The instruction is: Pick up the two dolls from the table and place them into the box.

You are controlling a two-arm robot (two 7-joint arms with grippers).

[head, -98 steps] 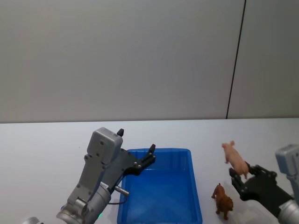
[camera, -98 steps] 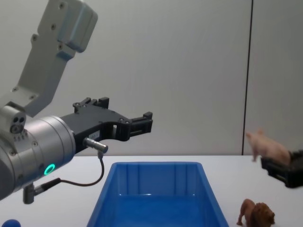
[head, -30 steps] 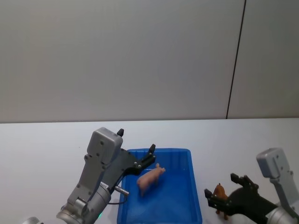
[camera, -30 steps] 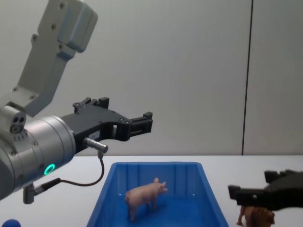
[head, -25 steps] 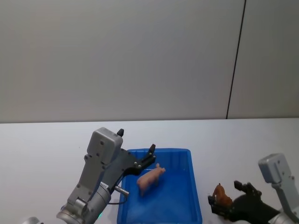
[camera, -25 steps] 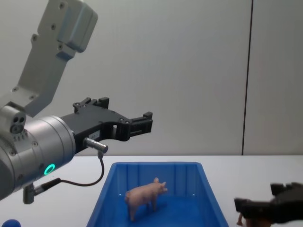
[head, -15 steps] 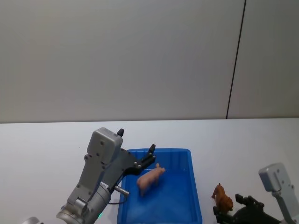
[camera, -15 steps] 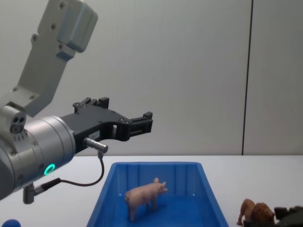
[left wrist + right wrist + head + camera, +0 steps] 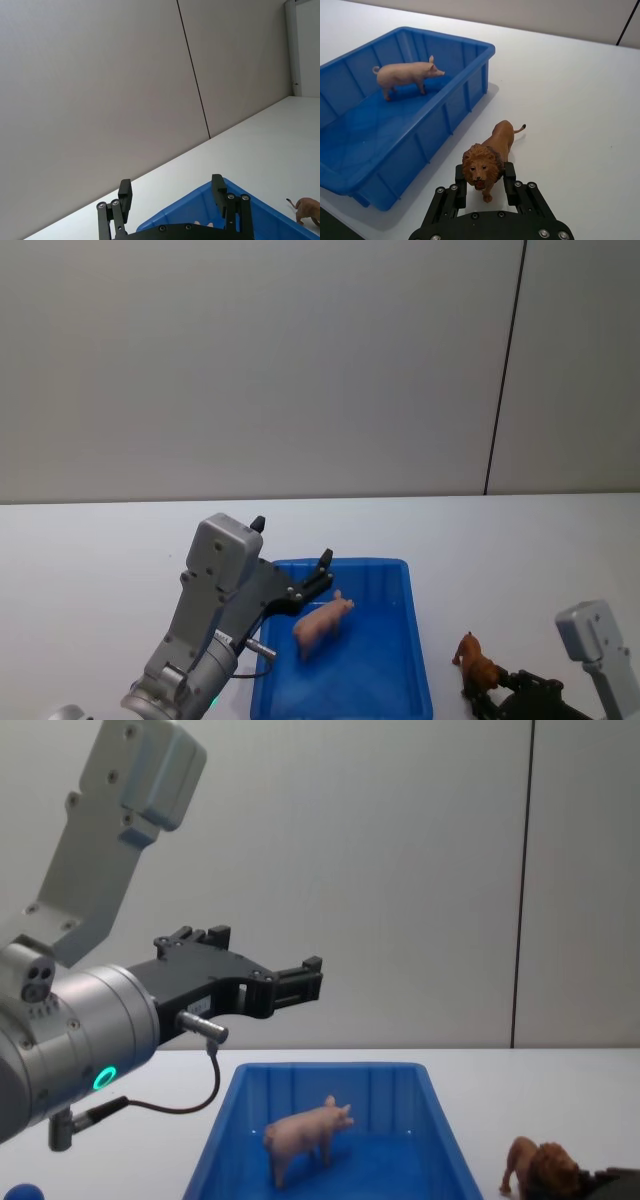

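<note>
A small dark blue ball (image 9: 20, 1192) lay near the table's left edge. A grey wall (image 9: 250, 370) with a dark seam (image 9: 505, 370) stood behind.

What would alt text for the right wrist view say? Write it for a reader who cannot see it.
The right gripper has its open fingers on either side of a brown lion standing on the white table, facing the camera. Beside the lion, a pink pig stands inside a blue box.

Bright, even, diffuse light; sharp pictures with soft shadows and little glare.
</note>
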